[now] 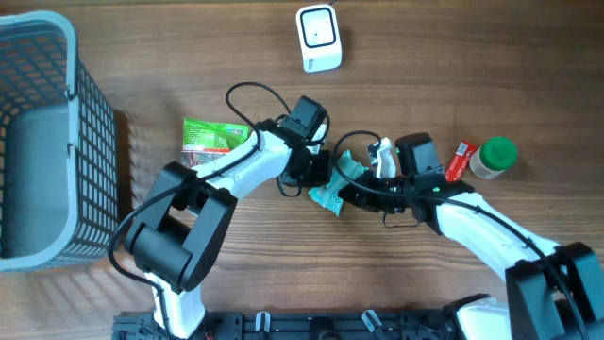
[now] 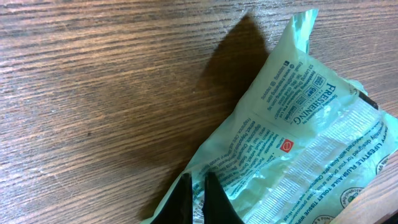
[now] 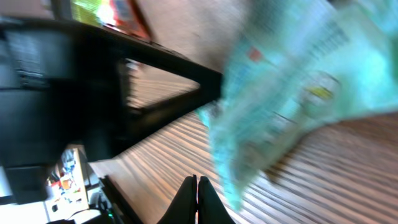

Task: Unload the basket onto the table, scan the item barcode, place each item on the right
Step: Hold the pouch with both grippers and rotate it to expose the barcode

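The item is a pale teal wipes packet (image 1: 332, 189), crumpled between the two arms at the table's middle. In the left wrist view the packet (image 2: 298, 143) shows its printed side, and my left gripper (image 2: 198, 186) is shut on its lower edge, a strip of film caught between the fingertips. My right gripper (image 3: 196, 183) is shut with nothing between its tips; the blurred packet (image 3: 292, 93) hangs just right of it. From overhead the left gripper (image 1: 316, 170) and right gripper (image 1: 347, 196) sit on either side of the packet. The white scanner (image 1: 318, 38) stands at the far edge. I see no barcode.
A grey mesh basket (image 1: 38, 142) fills the left side. A green snack packet (image 1: 212, 135) lies left of the left arm. A green-capped bottle (image 1: 493, 158) and a red tube (image 1: 458, 161) sit at the right, a small white object (image 1: 380, 156) near the right wrist.
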